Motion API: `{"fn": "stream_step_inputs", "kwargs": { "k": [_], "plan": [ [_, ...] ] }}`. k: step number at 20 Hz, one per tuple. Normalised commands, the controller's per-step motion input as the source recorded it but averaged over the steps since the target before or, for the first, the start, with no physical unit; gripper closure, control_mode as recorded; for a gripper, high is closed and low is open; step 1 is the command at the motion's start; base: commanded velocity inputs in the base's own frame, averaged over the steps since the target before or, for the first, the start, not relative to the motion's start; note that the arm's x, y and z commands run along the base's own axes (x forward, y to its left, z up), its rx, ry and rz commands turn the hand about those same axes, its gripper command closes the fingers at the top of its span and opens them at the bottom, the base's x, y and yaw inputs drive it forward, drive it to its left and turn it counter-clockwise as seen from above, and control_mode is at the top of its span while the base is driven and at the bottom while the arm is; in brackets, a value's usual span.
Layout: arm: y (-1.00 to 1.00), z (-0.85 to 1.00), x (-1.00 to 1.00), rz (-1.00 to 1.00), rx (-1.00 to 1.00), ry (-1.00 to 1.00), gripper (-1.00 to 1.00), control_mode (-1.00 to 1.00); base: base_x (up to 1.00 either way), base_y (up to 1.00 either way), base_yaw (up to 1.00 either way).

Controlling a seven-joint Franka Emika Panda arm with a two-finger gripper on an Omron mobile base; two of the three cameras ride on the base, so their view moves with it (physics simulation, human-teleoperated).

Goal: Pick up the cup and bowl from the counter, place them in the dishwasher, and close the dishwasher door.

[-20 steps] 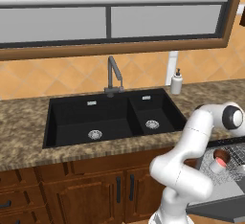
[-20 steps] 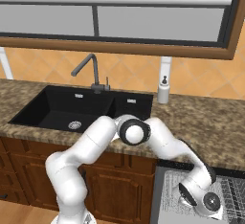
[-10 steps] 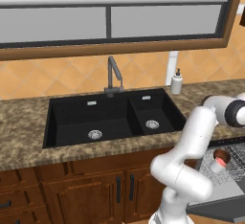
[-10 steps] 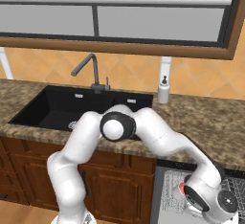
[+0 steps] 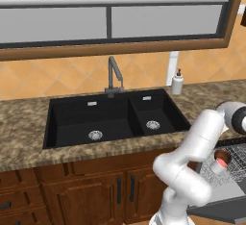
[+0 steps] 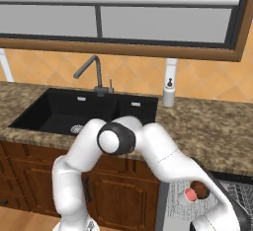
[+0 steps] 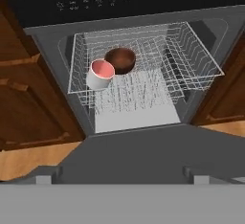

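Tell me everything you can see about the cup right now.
The cup is a small white cylinder with a salmon-red inside. It lies tilted on its side in the dishwasher's light grey wire rack, mouth facing up and outward, at the rack's left in the hand view. The glossy brown bowl sits right beside it, apparently touching. Nothing grips it. It also shows in both base views.

Your way in: grey wire rack [image 7: 143,70] open rightward; white red-faced cup [image 7: 100,74] and brown glossy bowl [image 7: 120,60] crowd its left-rear corner.
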Motion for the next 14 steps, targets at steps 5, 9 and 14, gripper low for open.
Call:
{"fn": "stream_step_inputs", "kwargs": {
  "k": [5, 9, 14],
  "plan": [
    [-0.45, -0.37, -1.0, 0.01, 0.03, -0.51, -1.0, -1.0, 0.0, 0.0, 0.0],
    [-0.04, -0.98, -1.0, 0.0, 0.0, -0.7, -1.0, -1.0, 0.0, 0.0, 0.0],
    [0.0, -1.0, -1.0, 0.01, -0.07, -0.72, -1.0, -1.0, 0.0, 0.0, 0.0]
  ]
}}
